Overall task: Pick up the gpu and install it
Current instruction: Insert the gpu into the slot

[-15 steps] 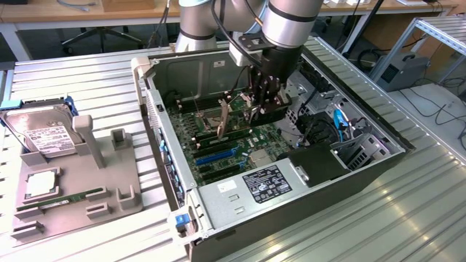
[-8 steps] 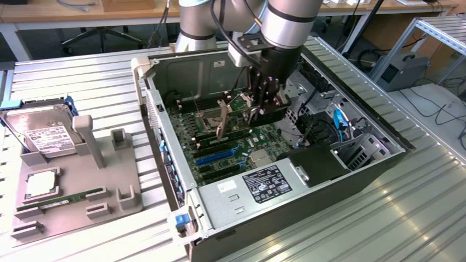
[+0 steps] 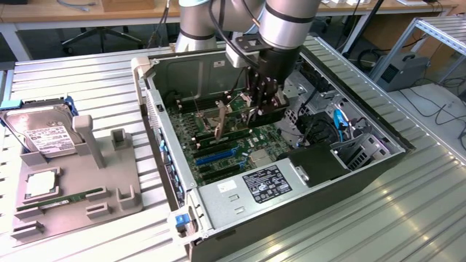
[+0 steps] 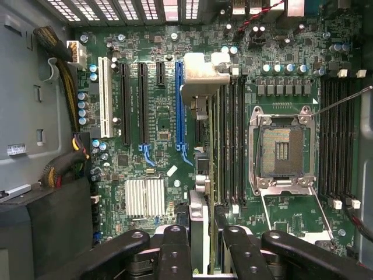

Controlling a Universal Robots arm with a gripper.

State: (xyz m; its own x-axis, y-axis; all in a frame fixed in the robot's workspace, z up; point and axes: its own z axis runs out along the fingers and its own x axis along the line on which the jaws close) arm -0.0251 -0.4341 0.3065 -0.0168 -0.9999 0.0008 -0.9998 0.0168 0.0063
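Observation:
My gripper [image 4: 201, 236] is shut on the gpu [image 4: 200, 87]. In the wrist view the card is edge-on, a thin dark board with a pale silver bracket at its far end. It hangs over the motherboard [image 4: 157, 125], close beside the long blue slot [image 4: 179, 99] and between that slot and the black memory slots [image 4: 230, 140]. I cannot tell whether the card touches the board. In the exterior view the gripper [image 3: 261, 112] is lowered inside the open computer case [image 3: 291, 210], over the green motherboard [image 3: 218, 155].
An open, empty processor socket [image 4: 281, 149] lies beside the memory slots. Cable bundles [image 4: 64, 169] run along the case wall. At the exterior view's left a grey fixture [image 3: 73, 207] carries a hard drive [image 3: 43, 136], a processor [image 3: 40, 183] and a memory stick [image 3: 62, 199].

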